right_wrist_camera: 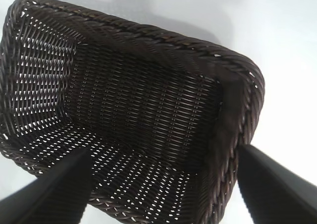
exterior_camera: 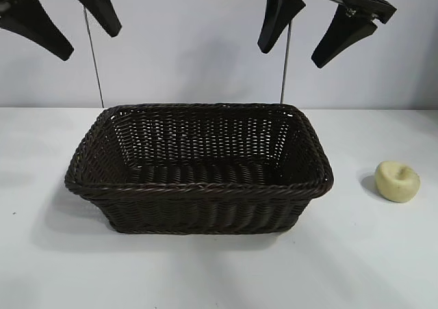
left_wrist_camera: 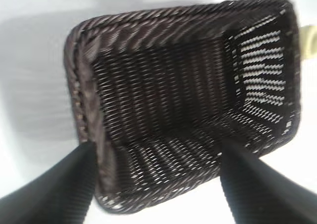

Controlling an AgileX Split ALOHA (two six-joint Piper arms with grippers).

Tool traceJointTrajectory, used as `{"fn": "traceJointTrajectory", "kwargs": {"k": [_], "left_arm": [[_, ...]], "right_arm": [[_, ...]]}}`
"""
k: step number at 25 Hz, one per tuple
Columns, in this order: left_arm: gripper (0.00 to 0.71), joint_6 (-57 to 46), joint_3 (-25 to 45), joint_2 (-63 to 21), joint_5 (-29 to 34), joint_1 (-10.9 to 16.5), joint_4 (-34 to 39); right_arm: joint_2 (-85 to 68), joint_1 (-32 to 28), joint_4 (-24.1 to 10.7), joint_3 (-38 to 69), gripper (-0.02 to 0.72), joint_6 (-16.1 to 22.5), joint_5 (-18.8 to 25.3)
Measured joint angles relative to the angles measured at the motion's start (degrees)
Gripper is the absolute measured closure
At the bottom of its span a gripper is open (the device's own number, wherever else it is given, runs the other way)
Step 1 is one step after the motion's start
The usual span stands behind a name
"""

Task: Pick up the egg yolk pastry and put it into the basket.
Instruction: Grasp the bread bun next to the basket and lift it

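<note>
Egg yolk pastry (exterior_camera: 397,180) sits on table (exterior_camera: 219,275) right of wicker basket (exterior_camera: 198,189), apart from it. Looks light, soft, crumbly: pinch gently across its rounded sides. Right gripper (exterior_camera: 316,25) and left gripper (exterior_camera: 61,18) hang high, both spread, empty.

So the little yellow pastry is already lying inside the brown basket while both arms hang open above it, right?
Not quite. The egg yolk pastry is not inside the basket; it lies on the table beside it, at the exterior view's right. The rest holds: left gripper and right gripper hang above, jaws open.
</note>
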Motion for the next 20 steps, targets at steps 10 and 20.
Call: {"fn": "traceJointTrajectory", "kwargs": {"k": [10,20], "left_arm": [[0.202,0.0,1.99,3.17,-3.37,0.0,-4.7],[0.202,0.0,1.99,3.17,-3.73,0.0,-4.87]], "right_arm": [[0.0,0.0,0.0,0.0,0.123,0.0,0.24],[0.0,-1.22,-1.87,0.0,0.123,0.0,1.65]]}}
